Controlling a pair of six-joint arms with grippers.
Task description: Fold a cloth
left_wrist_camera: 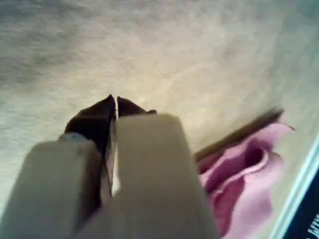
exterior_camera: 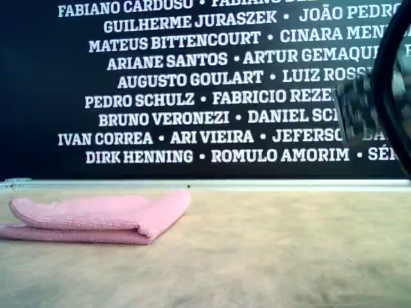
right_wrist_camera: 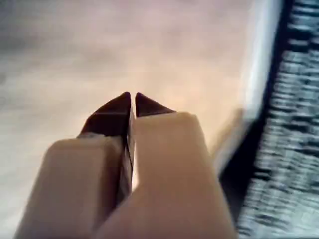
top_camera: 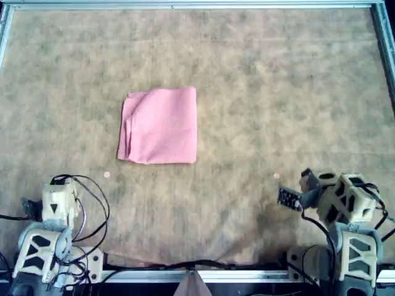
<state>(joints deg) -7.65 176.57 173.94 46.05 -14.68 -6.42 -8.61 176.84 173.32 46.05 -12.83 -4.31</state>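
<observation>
The pink cloth (top_camera: 159,125) lies folded into a rough square of stacked layers on the mat, left of centre in the overhead view. In the exterior view the cloth (exterior_camera: 96,218) is a flat stack at that view's left. Part of the cloth (left_wrist_camera: 244,179) also shows in the left wrist view, off to one side of my left gripper (left_wrist_camera: 116,99), which is shut and holds nothing above bare mat. My right gripper (right_wrist_camera: 132,95) is shut and empty too. Both arms sit near the overhead view's bottom edge, the left arm (top_camera: 60,203) at bottom left and the right arm (top_camera: 336,200) at bottom right, well apart from the cloth.
A mottled brown-tan mat (top_camera: 278,92) covers the table. A metal rail (exterior_camera: 257,184) runs along the far edge, with a black wall of white names (exterior_camera: 192,77) behind it. A blurred arm part (exterior_camera: 379,109) fills the exterior view's right.
</observation>
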